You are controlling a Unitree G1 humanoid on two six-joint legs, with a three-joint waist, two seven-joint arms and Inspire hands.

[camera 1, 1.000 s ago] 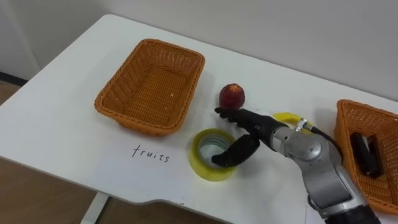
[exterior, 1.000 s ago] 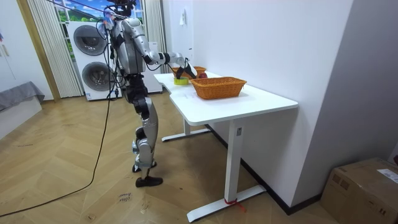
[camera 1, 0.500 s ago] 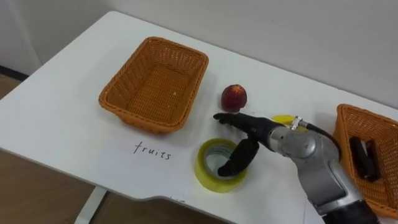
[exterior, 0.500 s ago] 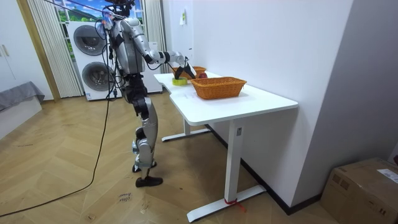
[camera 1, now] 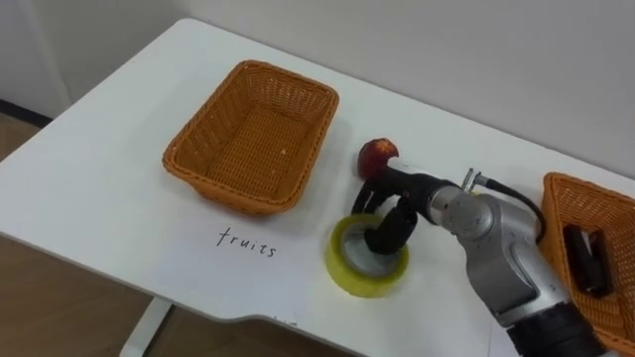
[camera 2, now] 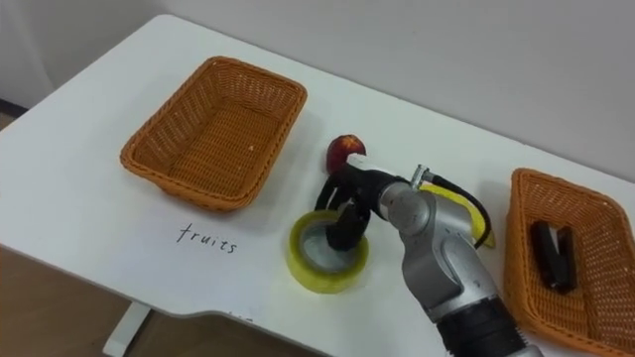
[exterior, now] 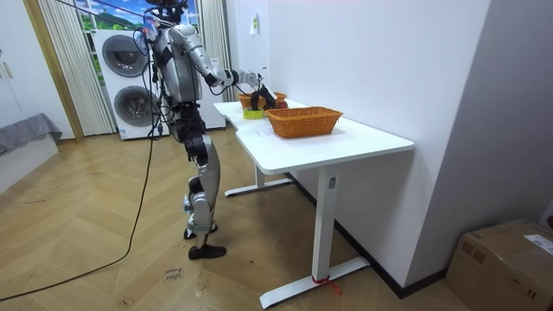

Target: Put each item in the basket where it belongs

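**Right hand is closing on the tape**

The tape (camera 1: 362, 273) lies flat on the desk (camera 1: 99, 188), near its front edge, between the two baskets. Half a second ago your right hand (camera 1: 402, 188) had its fingers stretched out flat above the desk, pointing towards the left basket (camera 1: 238, 190), with only the thumb dipped into the roll's hole. Now those fingers have curled down over the roll's far rim while the thumb stays inside. As far as you can see, the hand is closing thumb and fingers around the far wall of the roll. The roll itself has not left the desk.

This reads as the grasp being made and the lift not yet begun. The tape is an office supply, so it belongs in the right basket (camera 1: 552, 193), where a black thing (camera 1: 585, 260) already lies. That basket is well off to the right, so you will have to carry the roll back across your own forearm's side of the desk.

Mind the peach (camera 1: 377, 154). It sits just behind the curled fingers, close enough that a careless lift could knock it rolling. It has yet to go into the left basket, which stands empty behind the handwritten label (camera 1: 245, 241).

Lift straight up first, and check that the roll comes with you before you swing right.
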